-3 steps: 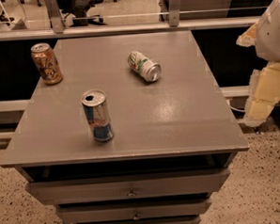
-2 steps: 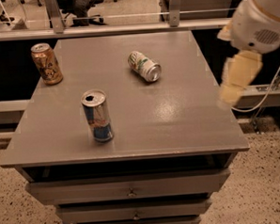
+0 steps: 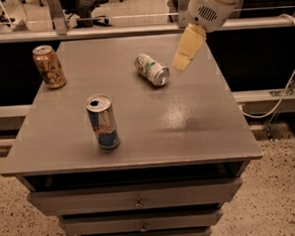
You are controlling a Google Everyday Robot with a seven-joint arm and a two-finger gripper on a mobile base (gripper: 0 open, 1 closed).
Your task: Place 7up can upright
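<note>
The 7up can (image 3: 152,69) lies on its side on the grey table (image 3: 187,123), back of centre, its silver end turned toward the front right. It is pale with green markings. My gripper (image 3: 182,62) hangs from the white arm at the top right, just to the right of the can and above the table. It holds nothing.
An orange-gold can (image 3: 49,66) stands upright at the back left corner. A slim blue-and-silver can (image 3: 102,122) stands upright at the front left. Drawers sit below the table top. A cable (image 3: 284,78) hangs at the right, and a railing runs behind the table.
My arm has swung in from the right edge toward the left and back, and the gripper has come to hang over the table beside the 7up can. The cans have not moved.
</note>
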